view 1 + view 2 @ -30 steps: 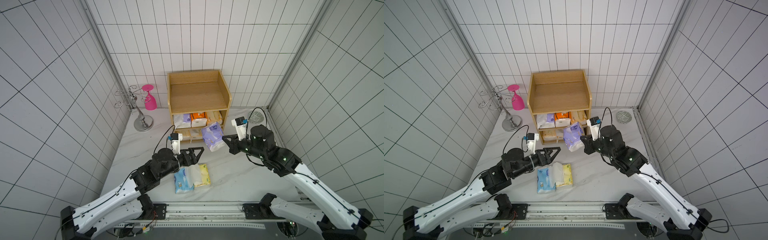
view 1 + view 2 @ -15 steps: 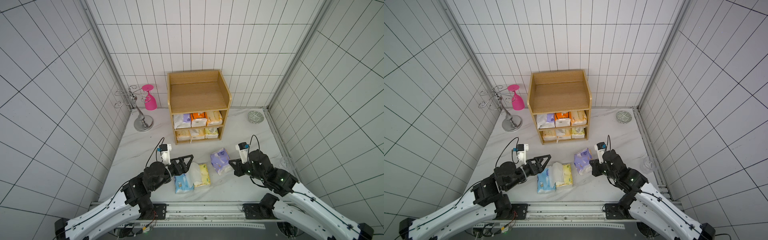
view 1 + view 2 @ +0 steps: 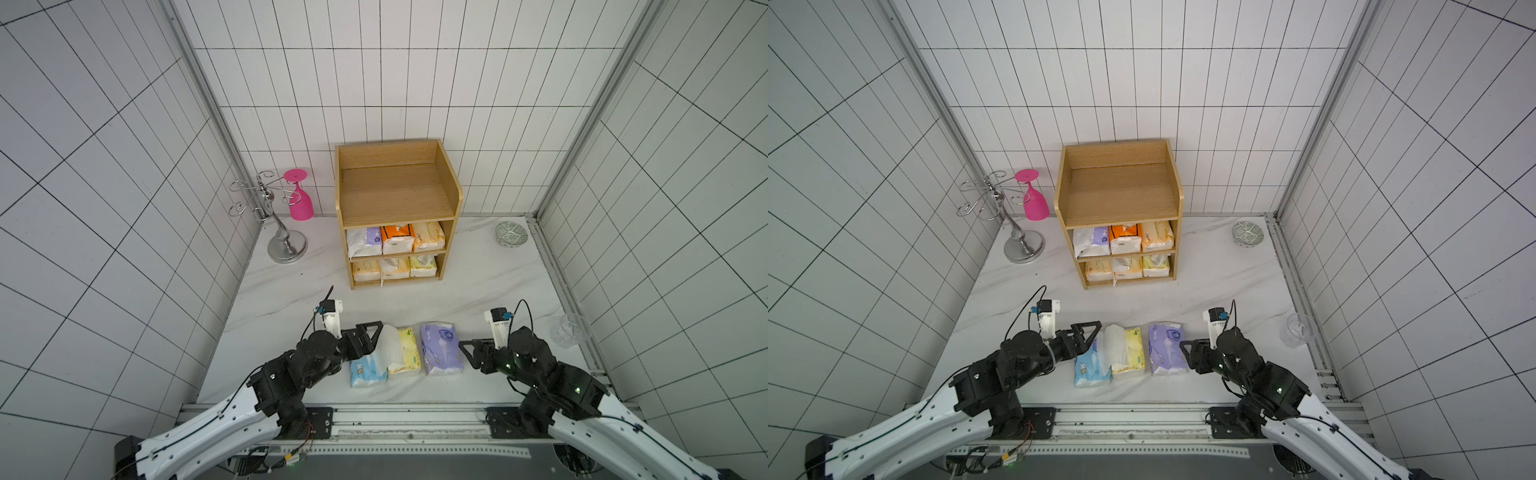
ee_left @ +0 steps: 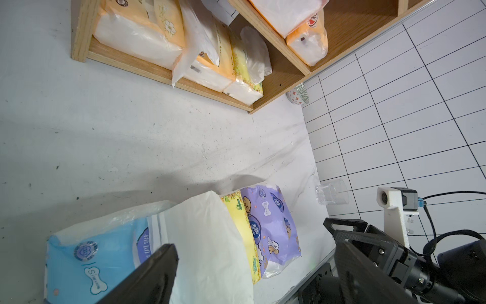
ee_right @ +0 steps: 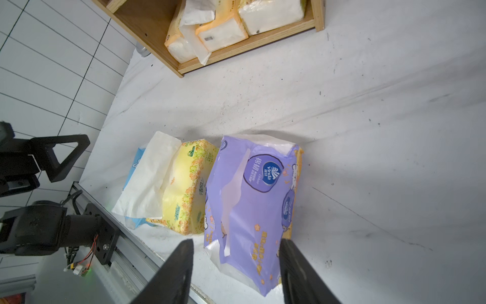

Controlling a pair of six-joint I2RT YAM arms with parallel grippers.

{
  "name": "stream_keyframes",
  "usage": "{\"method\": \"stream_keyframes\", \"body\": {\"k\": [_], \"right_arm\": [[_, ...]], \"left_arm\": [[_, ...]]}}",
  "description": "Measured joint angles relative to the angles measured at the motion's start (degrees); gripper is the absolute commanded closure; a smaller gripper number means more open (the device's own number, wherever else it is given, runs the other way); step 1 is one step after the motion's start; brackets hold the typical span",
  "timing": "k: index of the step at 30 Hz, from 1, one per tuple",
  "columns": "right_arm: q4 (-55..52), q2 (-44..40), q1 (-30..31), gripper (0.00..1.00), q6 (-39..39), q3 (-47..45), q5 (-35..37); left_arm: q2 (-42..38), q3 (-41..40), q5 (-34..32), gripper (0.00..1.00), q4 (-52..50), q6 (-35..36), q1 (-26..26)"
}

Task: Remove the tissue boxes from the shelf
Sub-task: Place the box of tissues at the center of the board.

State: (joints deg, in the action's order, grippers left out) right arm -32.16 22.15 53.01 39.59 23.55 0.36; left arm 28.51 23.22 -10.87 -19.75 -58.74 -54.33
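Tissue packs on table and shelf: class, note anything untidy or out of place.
A loose white tissue sheet sticks up between the light blue plastic-wrapped pack and the yellow plastic-wrapped pack. A white flap dangles over the bottom front edge of the light-wood shelf.

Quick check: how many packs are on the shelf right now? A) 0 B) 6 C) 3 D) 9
B: the shelf holds three packs in its middle tier and three in the bottom one; three others lie on the table.
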Motion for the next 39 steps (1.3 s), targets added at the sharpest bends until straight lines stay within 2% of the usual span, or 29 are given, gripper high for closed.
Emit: {"method": "stream_keyframes", "body": {"k": [3,8,12,16,23,29,39], "right_arm": [[-2.49,3.30,0.00,0.35,-0.11,1.27,1.92],[-3.08,19.67,-0.02,0.34,-1.84,6.75,3.13],[0.83,31.78,0.00,0.34,-3.04,8.94,1.86],[5.20,37.51,0.09,0.35,-3.06,8.92,0.02],[15.21,38.64,1.79,0.37,0.72,6.99,-2.51],[19.34,38.66,3.02,0.38,2.91,3.85,-2.97],[18.78,37.73,3.41,0.37,3.04,3.98,-0.76]], "left_arm": [[-1.49,0.00,-1.14,0.02,-1.11,0.02,0.00],[-4.46,0.00,-4.20,0.02,-4.85,-0.07,0.00],[-10.60,-0.70,-7.80,0.01,-8.20,-0.04,0.00],[-16.04,-0.85,-10.34,0.02,-10.97,0.44,0.00],[-17.18,-0.85,-13.18,0.02,-16.33,1.60,0.04],[-14.97,-0.85,-13.51,0.02,-15.98,3.10,0.61],[-4.98,-0.85,-7.69,0.02,-9.62,5.79,7.34]]}}
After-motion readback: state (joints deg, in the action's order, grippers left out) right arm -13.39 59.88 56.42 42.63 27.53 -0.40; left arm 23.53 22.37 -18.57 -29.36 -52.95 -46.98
